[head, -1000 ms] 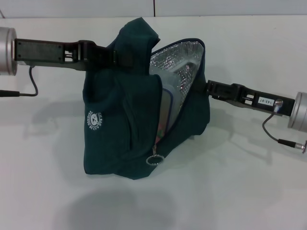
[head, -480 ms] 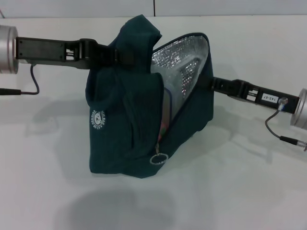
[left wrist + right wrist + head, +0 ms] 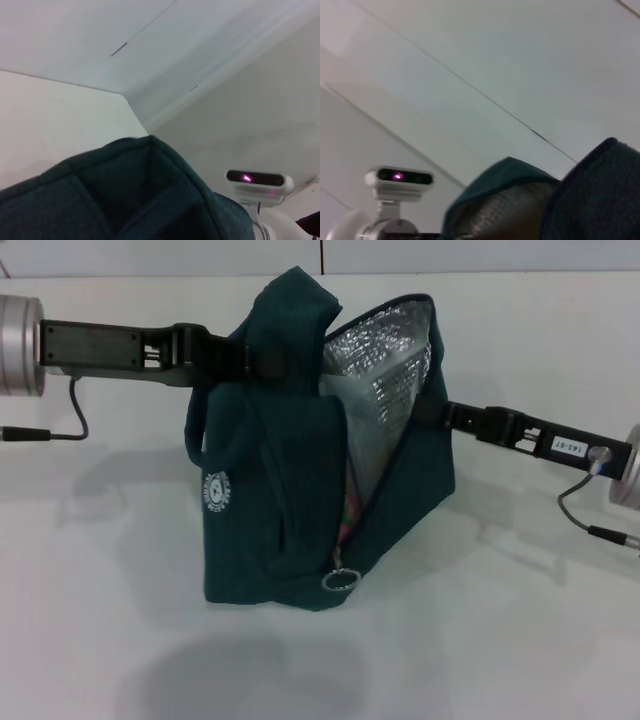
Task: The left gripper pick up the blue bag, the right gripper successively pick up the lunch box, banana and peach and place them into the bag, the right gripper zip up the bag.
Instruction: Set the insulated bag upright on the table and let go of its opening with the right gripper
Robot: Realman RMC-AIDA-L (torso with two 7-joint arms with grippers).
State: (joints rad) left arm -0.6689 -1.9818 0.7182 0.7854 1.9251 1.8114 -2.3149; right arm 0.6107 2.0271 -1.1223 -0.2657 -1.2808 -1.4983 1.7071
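Note:
The blue bag hangs above the white table in the head view, its mouth open and its silver foil lining showing. Its ring-pull zipper hangs at the low front, and its white logo faces left. My left gripper is shut on the bag's top fabric and holds it up. My right gripper is at the bag's right edge, its tip hidden by the fabric. A colourful strip shows in the opening. The lunch box shows in the opening; the banana and peach are out of view. Teal fabric fills the lower part of the left wrist view and the right wrist view.
The white table spreads around and under the bag, with the bag's shadow on it. Cables hang from both wrists. The wrist views show pale walls and the other arm's wrist camera.
The bag and both arms have shifted to the right. The bag's open flap now stands taller and more upright.

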